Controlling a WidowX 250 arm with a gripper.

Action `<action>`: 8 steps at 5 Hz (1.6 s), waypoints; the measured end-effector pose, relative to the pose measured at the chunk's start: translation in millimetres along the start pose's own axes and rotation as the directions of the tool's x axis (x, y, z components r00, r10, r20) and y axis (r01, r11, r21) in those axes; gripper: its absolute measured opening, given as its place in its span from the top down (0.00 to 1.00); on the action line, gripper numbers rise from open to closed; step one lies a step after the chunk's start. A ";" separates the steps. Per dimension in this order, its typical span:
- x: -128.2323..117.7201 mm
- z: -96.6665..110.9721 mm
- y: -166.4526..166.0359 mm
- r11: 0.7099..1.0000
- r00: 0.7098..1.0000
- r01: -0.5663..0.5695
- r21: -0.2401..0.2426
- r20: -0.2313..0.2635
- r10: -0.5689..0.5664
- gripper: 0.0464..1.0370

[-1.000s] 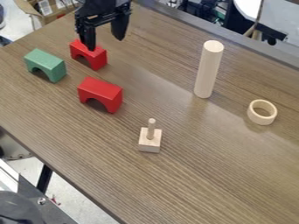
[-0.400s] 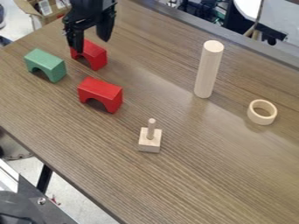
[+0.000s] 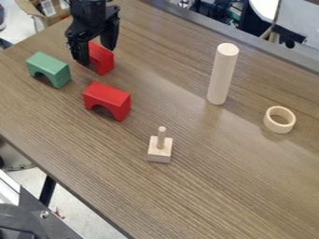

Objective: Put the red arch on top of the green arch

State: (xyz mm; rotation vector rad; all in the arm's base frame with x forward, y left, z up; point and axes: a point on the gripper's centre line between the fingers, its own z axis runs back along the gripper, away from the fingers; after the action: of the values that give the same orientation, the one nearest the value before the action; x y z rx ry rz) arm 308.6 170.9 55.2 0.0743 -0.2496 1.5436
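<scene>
At the upper left of the camera view, the black gripper (image 3: 97, 55) is open, low over the farther red arch (image 3: 103, 60). One finger covers this arch's left end and the other stands at its far upper side; whether they touch it I cannot tell. The green arch (image 3: 48, 68) stands upright on the table just left of that red arch, its top bare. A second red arch (image 3: 107, 98) stands upright nearer the camera, below and right of the green one.
A tall pale cylinder (image 3: 222, 74) stands upright right of centre, with a wooden ring (image 3: 279, 119) farther right. A small square block with a peg (image 3: 159, 150) is near the middle. The table's (image 3: 205, 186) near edge runs diagonally across the lower left.
The gripper has shifted left and then come down, its left finger moving from the far red arch's top to in front of its left end. The arches have not moved.
</scene>
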 end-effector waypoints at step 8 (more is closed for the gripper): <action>13.3 48.6 18.7 0.982 0.987 -0.162 -0.094 -0.032 0.159 0.46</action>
State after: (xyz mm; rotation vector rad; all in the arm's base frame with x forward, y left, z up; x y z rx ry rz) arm 284.6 174.6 103.2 -0.0418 -0.3166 1.6891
